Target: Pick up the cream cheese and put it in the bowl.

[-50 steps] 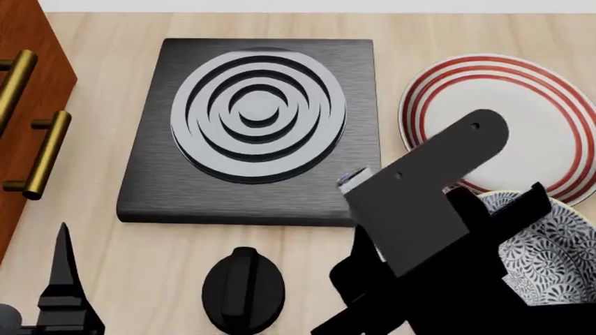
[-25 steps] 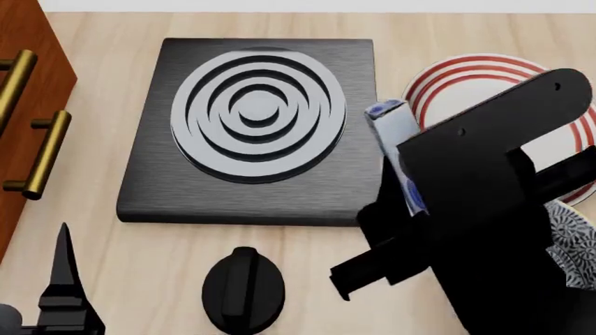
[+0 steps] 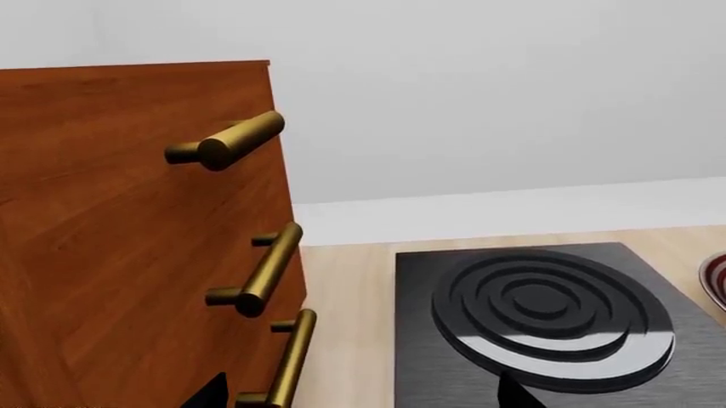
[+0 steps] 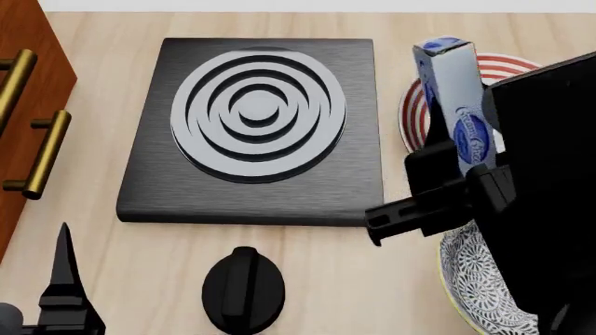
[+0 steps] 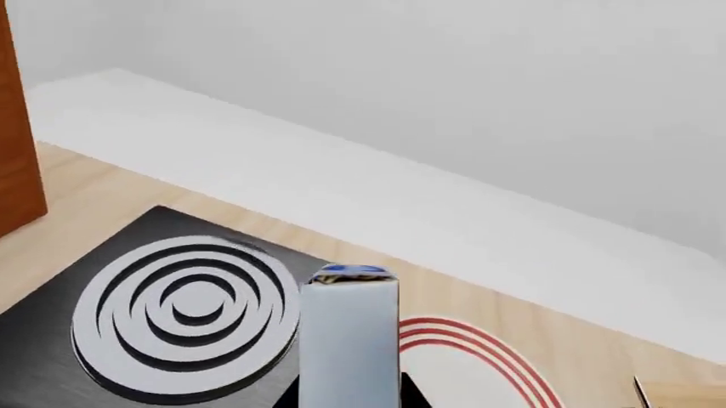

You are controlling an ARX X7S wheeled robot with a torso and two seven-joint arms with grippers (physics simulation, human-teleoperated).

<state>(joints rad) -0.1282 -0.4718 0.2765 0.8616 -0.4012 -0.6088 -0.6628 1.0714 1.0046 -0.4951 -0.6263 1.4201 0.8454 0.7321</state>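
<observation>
The cream cheese (image 4: 453, 98) is a light blue-grey box with a dark blue oval logo. It is held upright in the air, over the left rim of the red-ringed plate. My right gripper (image 4: 463, 183) is shut on its lower part, and the box (image 5: 349, 340) fills the gap between the jaws in the right wrist view. The bowl (image 4: 473, 283), patterned grey and white, sits just below and in front of the gripper, mostly hidden by my right arm. My left gripper (image 3: 357, 401) is open and empty at the near left, beside the cabinet.
A dark stove plate (image 4: 261, 125) with a ringed burner lies in the middle. A black knob (image 4: 243, 286) sits in front of it. The white plate with red rings (image 4: 414, 105) is at the back right. A wooden cabinet (image 4: 24, 91) with brass handles (image 3: 270, 270) stands at the left.
My right gripper has risen and moved right and back with the cream cheese, from the stove plate's front right corner to above the plate's left rim. The left arm stayed still.
</observation>
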